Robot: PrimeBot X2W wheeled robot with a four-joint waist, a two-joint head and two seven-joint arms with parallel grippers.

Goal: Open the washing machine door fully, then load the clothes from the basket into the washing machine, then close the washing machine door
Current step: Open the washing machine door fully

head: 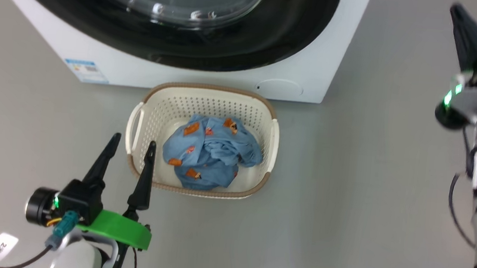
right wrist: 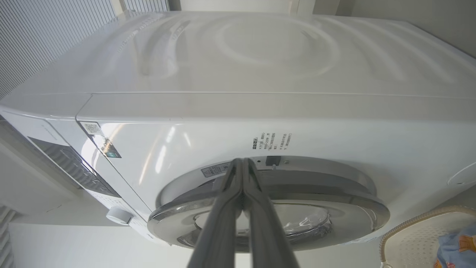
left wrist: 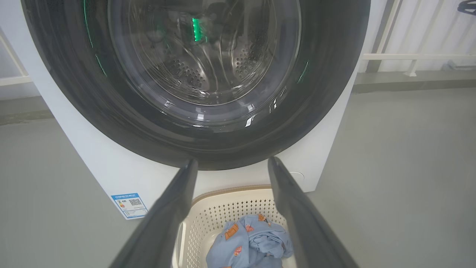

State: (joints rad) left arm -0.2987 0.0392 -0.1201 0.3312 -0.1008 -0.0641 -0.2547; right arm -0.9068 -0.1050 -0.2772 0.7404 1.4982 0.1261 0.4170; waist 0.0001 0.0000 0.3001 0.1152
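washing machine [head: 341, 39]: white front-loader just behind the basket; a skew pull would load its hinge.
washing machine door [head: 281, 42]: black, round, i judge not yet swung open; left half open, it would bar the drum.
basket [head: 212, 89]: on the floor below the door; my arm could push it.
clothes [head: 211, 153]: blue, crumpled inside the basket.
my right gripper [right wrist: 243, 163]: fingers pressed together, empty, tips at the door's edge; may slip off.
my left gripper [head: 133, 141]: wide apart, empty, beside the basket's left rim; may catch it.
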